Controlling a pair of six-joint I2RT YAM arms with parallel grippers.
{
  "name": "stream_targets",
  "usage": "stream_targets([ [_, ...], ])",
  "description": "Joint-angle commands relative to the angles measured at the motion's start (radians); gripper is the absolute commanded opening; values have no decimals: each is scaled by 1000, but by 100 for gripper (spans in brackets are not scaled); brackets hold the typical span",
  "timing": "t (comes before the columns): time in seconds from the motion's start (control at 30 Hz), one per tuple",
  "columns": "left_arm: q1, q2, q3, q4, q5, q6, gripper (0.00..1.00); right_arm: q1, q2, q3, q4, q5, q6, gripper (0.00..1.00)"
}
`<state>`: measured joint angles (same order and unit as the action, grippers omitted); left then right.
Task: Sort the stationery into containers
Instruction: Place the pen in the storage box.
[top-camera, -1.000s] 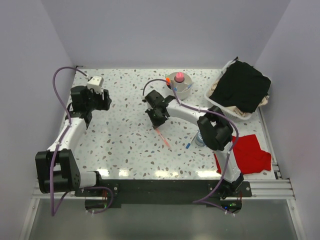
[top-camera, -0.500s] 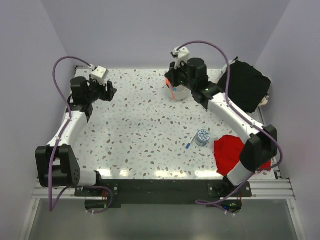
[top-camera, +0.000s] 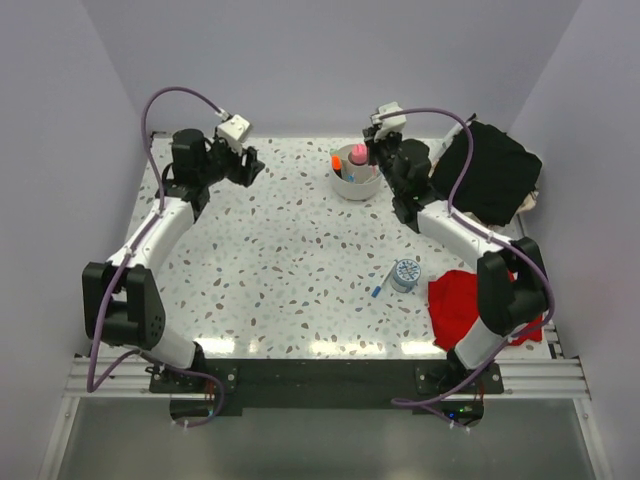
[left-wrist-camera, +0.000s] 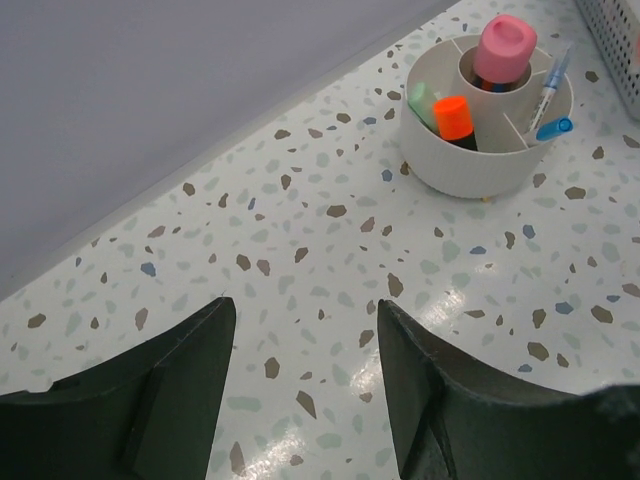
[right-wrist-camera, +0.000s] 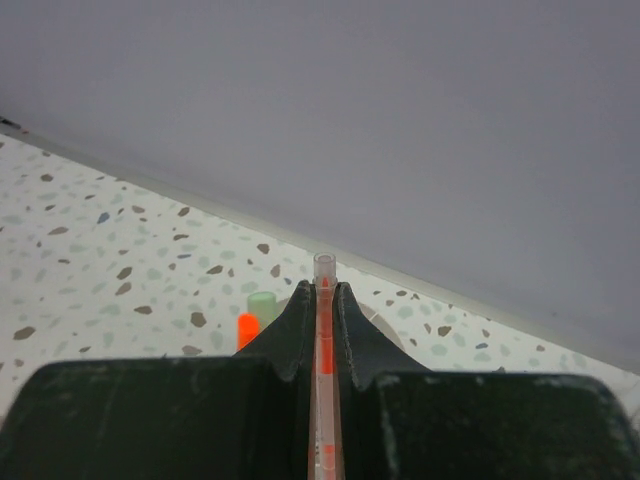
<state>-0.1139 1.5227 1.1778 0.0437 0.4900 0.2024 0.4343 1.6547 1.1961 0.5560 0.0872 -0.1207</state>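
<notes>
The thin orange-red pen (right-wrist-camera: 324, 380) with a clear tip is pinched between the fingers of the right hand (right-wrist-camera: 323, 300), which are pressed tight against its barrel. The top view shows this hand held up at the far right side of the round white divided bowl (left-wrist-camera: 470, 175), so the pen appears to be above or just beside the rim, not yet inside.

The step in hand looks like the drop-off of this pen. The next move probably calls for tipping it down into an outer compartment with room to spare, then spreading the fingers.

The bowl is already crowded:
- The pink-capped stubby stick (left-wrist-camera: 503, 47) stands in the centre cup.
- The orange-and-black highlighter (left-wrist-camera: 455, 118) and a green-capped pen (left-wrist-camera: 421, 97) share one outer section.
- Slim blue-and-white pens (left-wrist-camera: 548, 92) lean in another.

Any of these standing caps could catch the tip on the way in.

A small blue pen (top-camera: 377, 291) lies loose on the speckled table (left-wrist-camera: 330, 210), well apart from the bowl and just beside a round grey-blue object (top-camera: 405, 274), so sorting is not finished. The left hand (left-wrist-camera: 305, 305) hovers spread and empty over the far left of the table, facing the bowl. A red cloth (top-camera: 462, 300) lies near the right arm's base. The white slatted basket (left-wrist-camera: 612, 25), holding a black cloth (top-camera: 495, 170), stands just right of the bowl and close to the working arm.
</notes>
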Motion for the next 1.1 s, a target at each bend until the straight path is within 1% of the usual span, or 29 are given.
stream_targets([
  [0.0,0,40,66,-24,-45,9,64,-26,30,-15,298,71,-34,0],
  [0.1,0,74,94,-42,-59,15,64,-39,72,-10,353,80,-19,0],
  [0.17,0,91,115,-42,-68,15,64,-46,92,3,364,91,13,0],
  [0.2,0,108,124,-82,-70,15,64,-48,114,10,369,94,26,0],
  [0.37,0,160,178,-113,-71,28,64,-51,177,30,407,106,99,0],
  [0.5,0,182,209,-123,-76,35,64,-51,215,45,409,98,113,0],
  [0.53,0,185,213,-125,-79,38,64,-49,227,49,409,98,140,0],
  [0.8,0,198,215,-119,-80,34,64,-51,255,59,375,123,150,0],
  [0.83,0,200,217,-119,-79,32,64,-51,251,57,368,128,150,7],
  [0.93,0,203,221,-114,-79,29,64,-54,231,54,335,138,142,21],
  [1.07,0,206,217,-87,-73,12,64,-60,194,45,271,143,136,25],
])
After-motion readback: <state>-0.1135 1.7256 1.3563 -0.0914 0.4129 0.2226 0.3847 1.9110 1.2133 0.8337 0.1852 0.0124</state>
